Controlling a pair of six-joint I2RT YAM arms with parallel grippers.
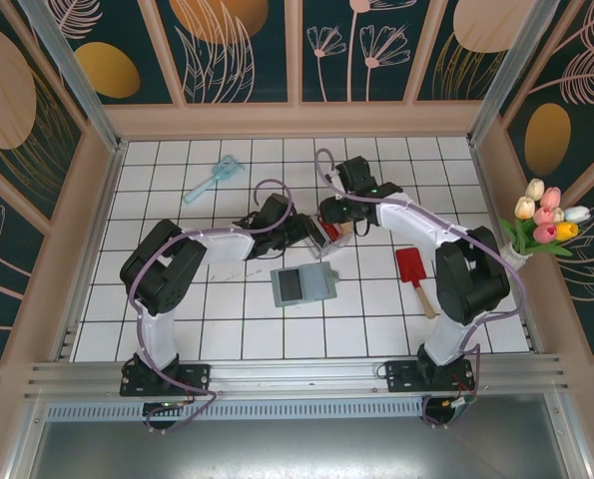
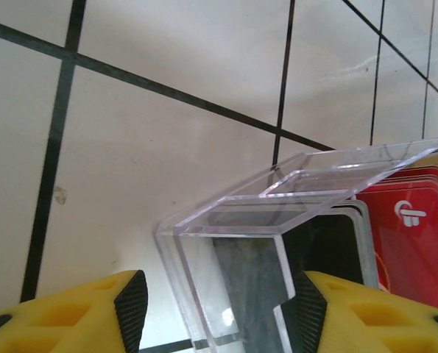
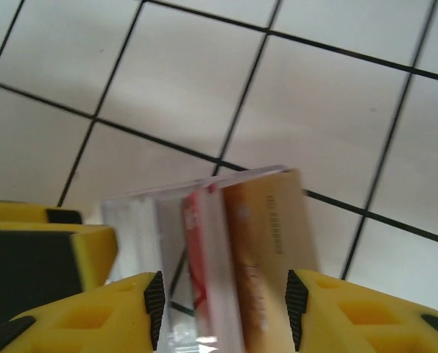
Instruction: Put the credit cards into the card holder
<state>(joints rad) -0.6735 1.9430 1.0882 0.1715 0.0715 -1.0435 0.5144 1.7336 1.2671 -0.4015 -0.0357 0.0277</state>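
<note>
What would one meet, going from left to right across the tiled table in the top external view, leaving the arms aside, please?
light blue tool → card holder → red tool → tulips, at the right wall. The clear box of cards overlaps the holder's span, so it is left out.

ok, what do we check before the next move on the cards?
1. Card holder lies flat, free of both arms: ok.
2. Card holder open: cannot tell.
3. Cards out of the clear box: not ok, they stand in it.
4. Left end effector straddles the box, gap on one side: ok.
5. Right end effector grip on the cards: none yet.
6. Red shovel apart from the holder: ok.
</note>
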